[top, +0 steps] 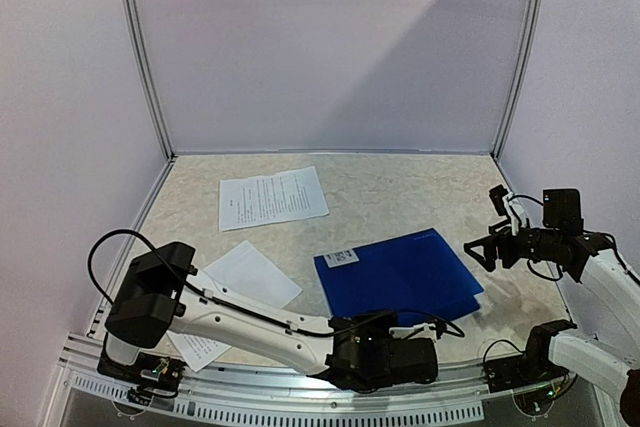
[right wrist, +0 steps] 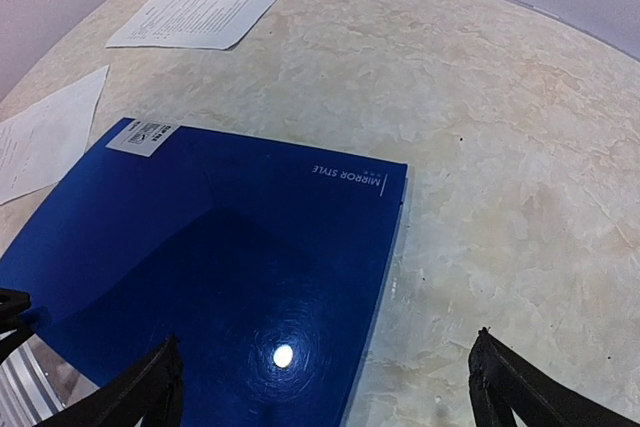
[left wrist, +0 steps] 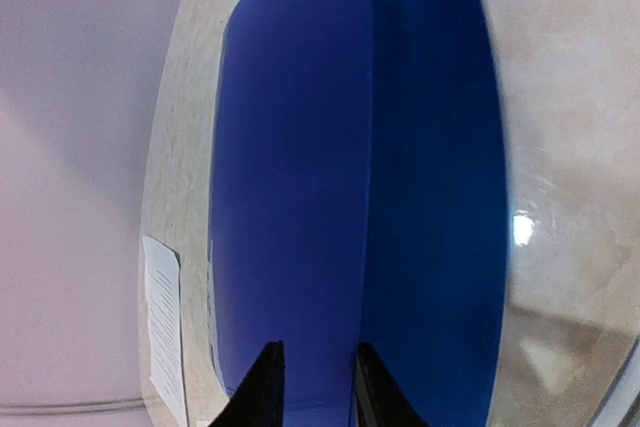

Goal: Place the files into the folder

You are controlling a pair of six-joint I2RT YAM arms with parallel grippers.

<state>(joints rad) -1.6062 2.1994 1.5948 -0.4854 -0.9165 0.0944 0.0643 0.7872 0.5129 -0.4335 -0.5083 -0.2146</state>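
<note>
My left pincer [left wrist: 318, 347] sits at the near edge of the folder [top: 400, 272], narrowed to a slit; I can't tell if it grips. My right pincer [right wrist: 325, 339] hangs wide open and empty above the folder. The papers [top: 272, 197] lie left of it.

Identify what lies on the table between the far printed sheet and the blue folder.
Nothing: only bare marbled tabletop separates the far sheet from the folder, shown in the top external view and the right wrist view.
</note>
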